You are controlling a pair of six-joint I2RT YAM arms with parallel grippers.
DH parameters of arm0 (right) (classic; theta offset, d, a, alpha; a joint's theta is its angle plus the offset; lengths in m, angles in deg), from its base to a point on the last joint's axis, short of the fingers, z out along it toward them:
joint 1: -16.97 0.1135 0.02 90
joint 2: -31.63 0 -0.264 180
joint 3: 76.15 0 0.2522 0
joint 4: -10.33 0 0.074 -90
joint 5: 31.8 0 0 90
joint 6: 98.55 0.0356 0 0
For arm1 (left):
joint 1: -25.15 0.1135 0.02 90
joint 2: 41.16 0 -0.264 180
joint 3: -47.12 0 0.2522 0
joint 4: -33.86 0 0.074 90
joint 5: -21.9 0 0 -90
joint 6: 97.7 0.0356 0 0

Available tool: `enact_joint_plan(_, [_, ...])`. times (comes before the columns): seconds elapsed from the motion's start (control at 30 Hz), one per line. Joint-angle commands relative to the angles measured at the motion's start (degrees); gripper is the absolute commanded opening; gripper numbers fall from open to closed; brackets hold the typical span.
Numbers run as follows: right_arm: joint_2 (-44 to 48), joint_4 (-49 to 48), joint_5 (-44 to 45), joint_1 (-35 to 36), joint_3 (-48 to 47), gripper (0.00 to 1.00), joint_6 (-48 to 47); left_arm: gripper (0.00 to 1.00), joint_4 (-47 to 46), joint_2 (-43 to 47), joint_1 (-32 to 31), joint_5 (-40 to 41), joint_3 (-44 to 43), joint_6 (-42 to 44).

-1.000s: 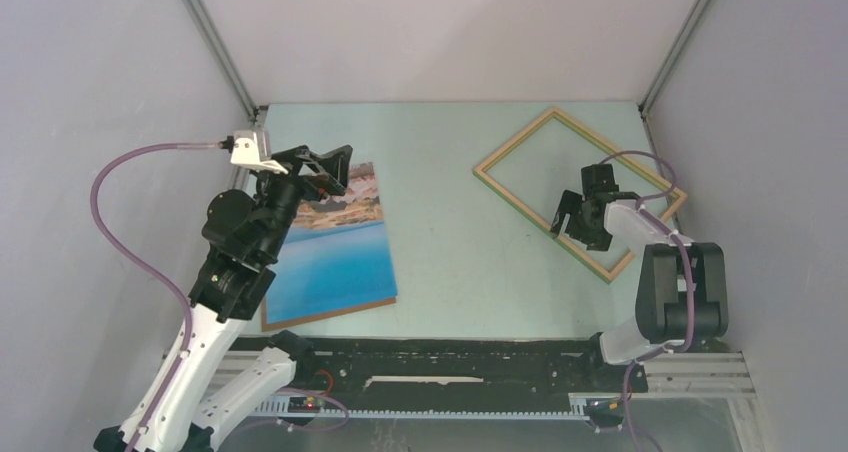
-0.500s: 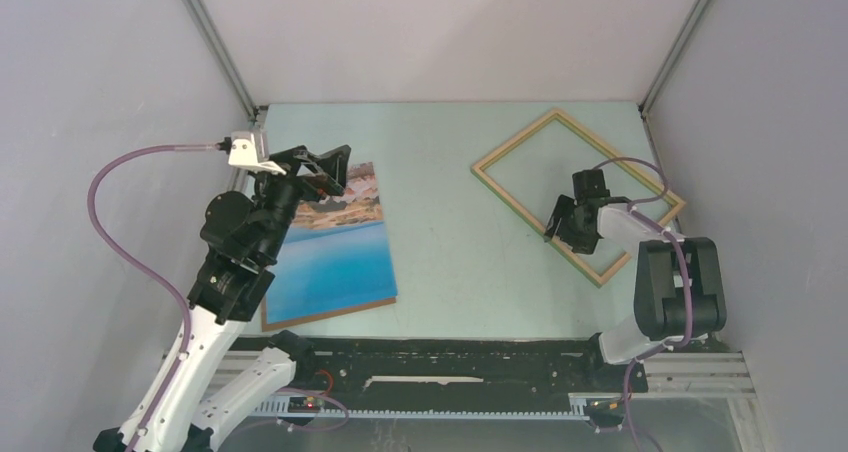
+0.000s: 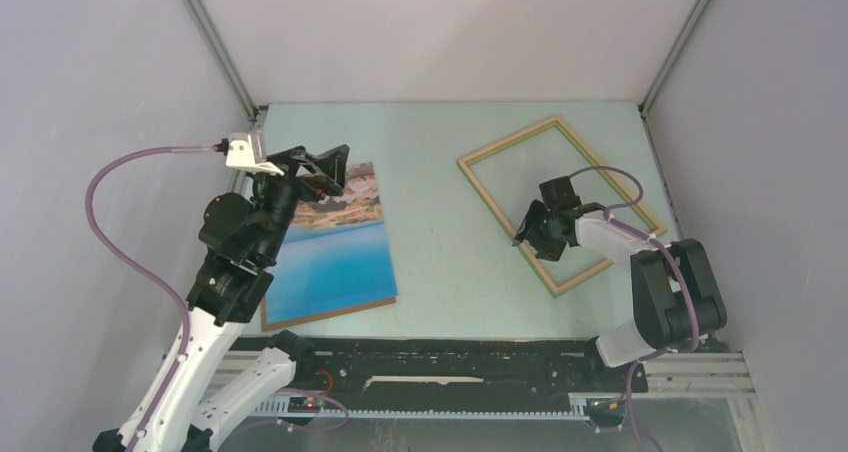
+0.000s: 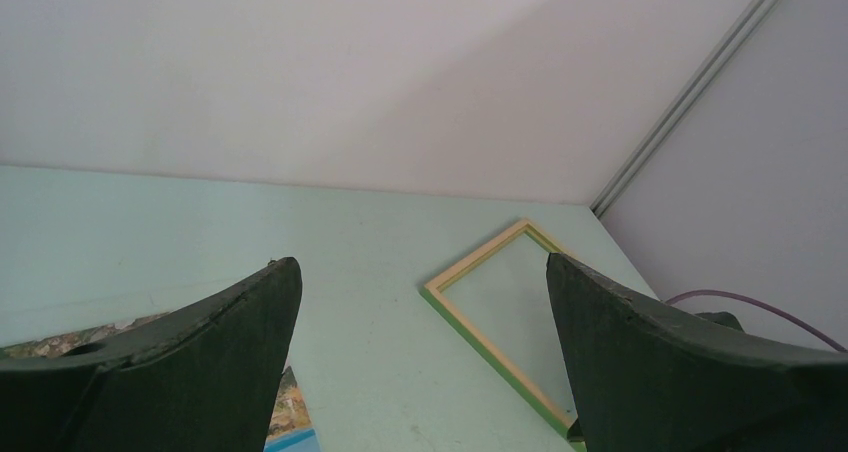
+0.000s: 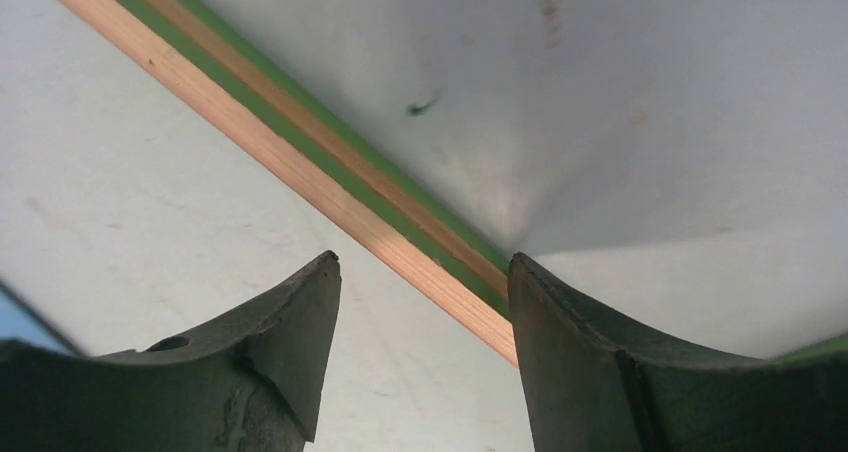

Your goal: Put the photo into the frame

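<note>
The photo (image 3: pixel 335 257) lies face up on the left of the table, blue water near and tan cliffs far. My left gripper (image 3: pixel 338 169) is open and empty above the photo's far end. In the left wrist view it (image 4: pixel 420 262) spreads wide, with a corner of the photo (image 4: pixel 285 417) below. The frame (image 3: pixel 507 140) lies flat on the right, light wood up with green edges, and also shows in the left wrist view (image 4: pixel 497 357). My right gripper (image 3: pixel 526 234) is open and low over the frame's near-left rail. In the right wrist view (image 5: pixel 422 260) the rail (image 5: pixel 300 177) runs diagonally, touching the right finger (image 5: pixel 570 352).
Grey enclosure walls stand close on the left, right and back. A purple cable (image 3: pixel 625 177) loops over the frame's right side. The black base rail (image 3: pixel 450 362) runs along the near edge. Bare table (image 3: pixel 430 222) separates photo and frame.
My right gripper has moved left, taking the frame's near end with it, so the frame has swung and shifted toward the photo. The left arm has barely moved.
</note>
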Motion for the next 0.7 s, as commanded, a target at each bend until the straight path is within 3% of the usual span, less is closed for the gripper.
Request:
enact_joint_plan(0.0, [-2.33, -6.67, -9.38, 1.58, 0.16, 0.69, 12.80, 1.00, -0.65, 0.27, -0.30, 0.73, -0.14, -0.99])
enact_joint_plan(0.17, [-7.52, -15.31, -19.36, 4.05, 0.08, 0.66, 22.44, 1.00, -0.66, 0.34, -0.30, 1.05, -0.16, -0.99])
enact_joint_plan(0.37, [-5.84, -17.55, -18.19, 9.17, -1.35, 0.70, 24.50, 1.00, -0.63, 0.36, -0.30, 1.28, -0.24, -0.83])
enact_joint_plan(0.5, [-5.10, -12.43, -18.52, 9.98, -5.36, 0.71, 17.37, 1.00, -0.57, 0.13, -0.30, 0.65, -0.35, -1.02])
enact_joint_plan(0.67, [-2.18, 0.34, -5.95, 10.64, -9.24, 0.71, 1.05, 1.00, -0.52, -0.31, -0.30, 0.61, -0.36, -1.25])
